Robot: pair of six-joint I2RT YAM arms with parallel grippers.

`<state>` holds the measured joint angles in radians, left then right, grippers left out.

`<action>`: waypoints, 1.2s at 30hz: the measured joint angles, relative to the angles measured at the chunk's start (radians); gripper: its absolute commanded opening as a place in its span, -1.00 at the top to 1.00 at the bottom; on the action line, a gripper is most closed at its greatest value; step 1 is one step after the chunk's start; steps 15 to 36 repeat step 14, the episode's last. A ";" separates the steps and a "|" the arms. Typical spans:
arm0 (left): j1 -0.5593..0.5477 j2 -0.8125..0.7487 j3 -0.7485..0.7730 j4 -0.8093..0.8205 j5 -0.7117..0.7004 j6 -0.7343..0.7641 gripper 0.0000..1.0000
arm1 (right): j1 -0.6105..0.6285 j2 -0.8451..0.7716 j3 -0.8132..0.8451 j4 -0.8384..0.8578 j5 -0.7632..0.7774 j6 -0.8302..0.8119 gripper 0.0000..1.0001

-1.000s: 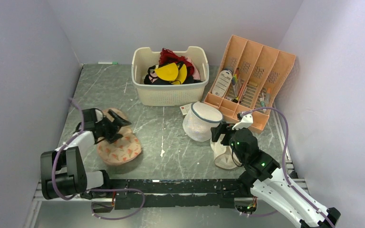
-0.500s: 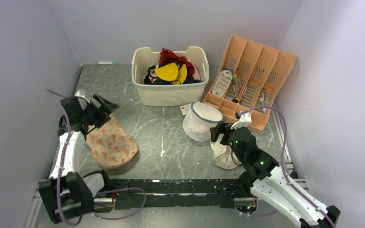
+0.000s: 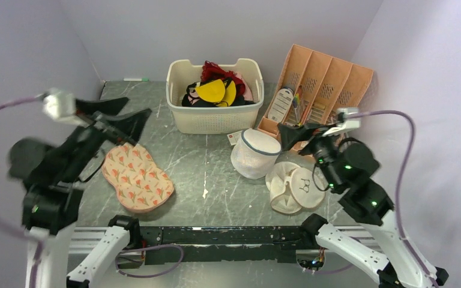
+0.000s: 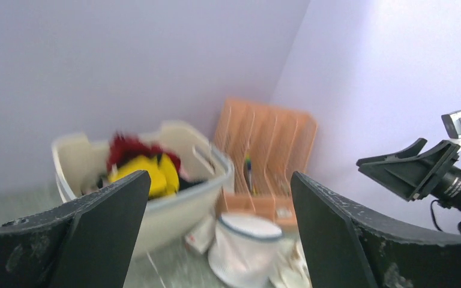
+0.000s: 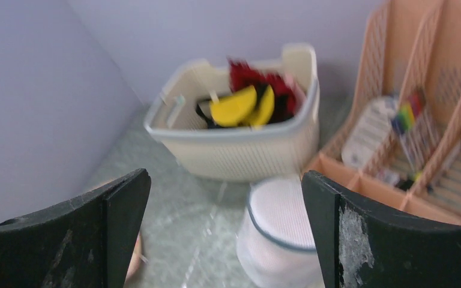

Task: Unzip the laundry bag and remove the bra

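Note:
The laundry bag (image 3: 137, 177), a cream floral peanut-shaped pouch, lies flat on the table at the left, with nothing touching it. The bra (image 3: 216, 91), with yellow cups and black trim, lies in the white basket (image 3: 213, 123) at the back. It also shows in the left wrist view (image 4: 141, 174) and the right wrist view (image 5: 243, 105). My left gripper (image 3: 137, 105) is raised high above the bag, open and empty (image 4: 219, 177). My right gripper (image 3: 294, 133) is raised at the right, open and empty (image 5: 225, 177).
A white mesh dome bag with blue-grey trim (image 3: 253, 153) stands in front of the basket. Round white flat bags (image 3: 293, 187) lie near the right arm. An orange organiser (image 3: 318, 102) leans at the back right. Red garments lie in the basket too.
Both arms have risen from the table. The left gripper has left the laundry bag, which now lies flat and uncovered. The right gripper has lifted off the round white bags.

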<state>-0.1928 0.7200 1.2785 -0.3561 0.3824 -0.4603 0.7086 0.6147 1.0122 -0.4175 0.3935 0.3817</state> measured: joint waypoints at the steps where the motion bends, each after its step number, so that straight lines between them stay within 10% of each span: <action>1: 0.000 -0.034 0.033 0.007 -0.018 0.017 -0.98 | 0.000 0.001 0.050 0.003 -0.011 -0.019 -1.00; 36: 0.000 -0.049 0.151 -0.007 -0.121 0.138 -0.98 | 0.000 -0.040 0.217 0.061 -0.083 -0.120 -1.00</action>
